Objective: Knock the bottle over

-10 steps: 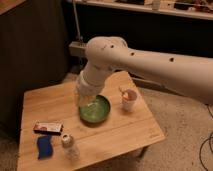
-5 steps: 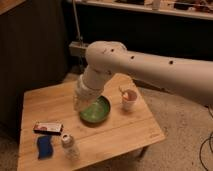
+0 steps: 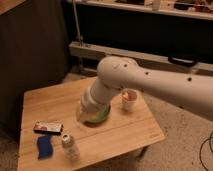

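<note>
Bottle (image 3: 69, 146), small, clear plastic with a whitish cap, stands upright near the front left of the pale wooden counter (image 3: 130, 135), just beside a blue sponge (image 3: 45, 147). A flat dark-and-red packet (image 3: 47, 128) lies behind them. The white arm's gripper (image 3: 84, 114) hangs over the green bowl (image 3: 101, 116) at mid-counter; clenched or released, I cannot tell. A white cup (image 3: 129, 99) stands beyond.

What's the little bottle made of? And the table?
The bottle looks like clear plastic, probably: you can see through its body, under a whitish cap. The table looks like pale wood with a smooth finish: plank lines show along its top. The robot's hand hangs over the green bowl, apart from the bottle.
</note>
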You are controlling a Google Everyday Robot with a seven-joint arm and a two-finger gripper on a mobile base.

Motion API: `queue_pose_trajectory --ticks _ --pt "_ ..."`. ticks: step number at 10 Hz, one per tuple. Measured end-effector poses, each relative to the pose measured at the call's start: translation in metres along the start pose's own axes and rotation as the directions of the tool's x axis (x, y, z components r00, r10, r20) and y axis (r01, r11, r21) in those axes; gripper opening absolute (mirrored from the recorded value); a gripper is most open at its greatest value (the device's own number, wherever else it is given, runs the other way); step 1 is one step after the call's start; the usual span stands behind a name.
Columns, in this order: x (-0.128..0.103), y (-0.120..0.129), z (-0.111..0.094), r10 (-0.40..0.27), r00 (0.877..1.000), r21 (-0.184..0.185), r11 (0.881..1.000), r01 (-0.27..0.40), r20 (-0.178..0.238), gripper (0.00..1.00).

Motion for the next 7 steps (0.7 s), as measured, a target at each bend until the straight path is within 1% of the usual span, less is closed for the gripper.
queue_pose_trajectory --ticks 1,2,3,4,5,6,7 --pt "0.016 -0.001 0.007 0.005 1.000 -0.016 1.000 -0.005 -0.010 0.00" --pt "0.036 -0.001 0.017 0.007 1.000 -0.031 0.999 -0.008 -0.031 0.00" --pt "0.051 -0.002 0.030 0.007 0.998 -0.040 0.999 -0.010 -0.058 0.00" --pt "0.060 -0.005 0.043 0.006 0.996 -0.044 0.999 -0.010 -0.085 0.00" --pt "0.073 -0.019 0.077 0.017 0.988 -0.043 0.999 -0.024 -0.151 0.00" --pt "0.079 -0.027 0.098 0.024 0.981 -0.040 0.999 -0.032 -0.191 0.00" --pt "0.082 -0.029 0.113 0.027 0.975 -0.037 0.999 -0.036 -0.220 0.00"
